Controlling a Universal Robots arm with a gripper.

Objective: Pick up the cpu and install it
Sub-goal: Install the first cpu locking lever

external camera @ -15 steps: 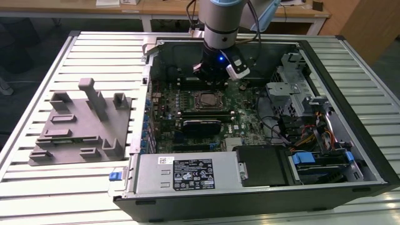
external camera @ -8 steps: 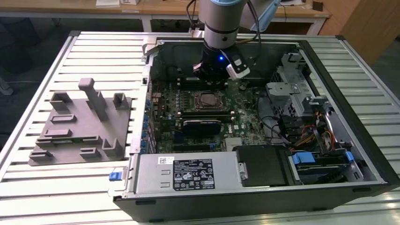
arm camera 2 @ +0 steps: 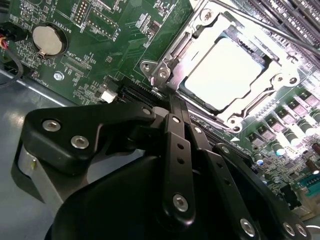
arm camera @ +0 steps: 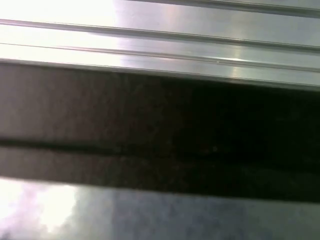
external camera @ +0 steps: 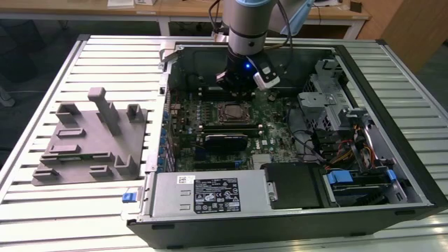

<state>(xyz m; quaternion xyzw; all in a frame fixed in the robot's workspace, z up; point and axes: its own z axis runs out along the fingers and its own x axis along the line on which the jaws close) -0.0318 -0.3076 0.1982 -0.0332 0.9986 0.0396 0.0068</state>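
Observation:
The cpu (arm camera 2: 225,70), a pale silver square, lies in the motherboard socket (arm camera 2: 165,70) with the metal frame around it. From the exterior view the cpu (external camera: 233,112) sits mid-board inside the open computer case (external camera: 392,157). My gripper (arm camera 2: 166,96) is shut with nothing between its fingers, and its tips sit at the socket frame's corner by the hinge screws. In the exterior view the gripper (external camera: 242,93) hangs just beyond the socket's far edge.
A large grey tray with upright posts (external camera: 91,139) lies on the slatted table at the exterior view's left. The power supply (external camera: 210,194) fills the case's near side, and drive cages and cables (external camera: 336,121) its right. A coin battery (arm camera 2: 47,40) sits on the board.

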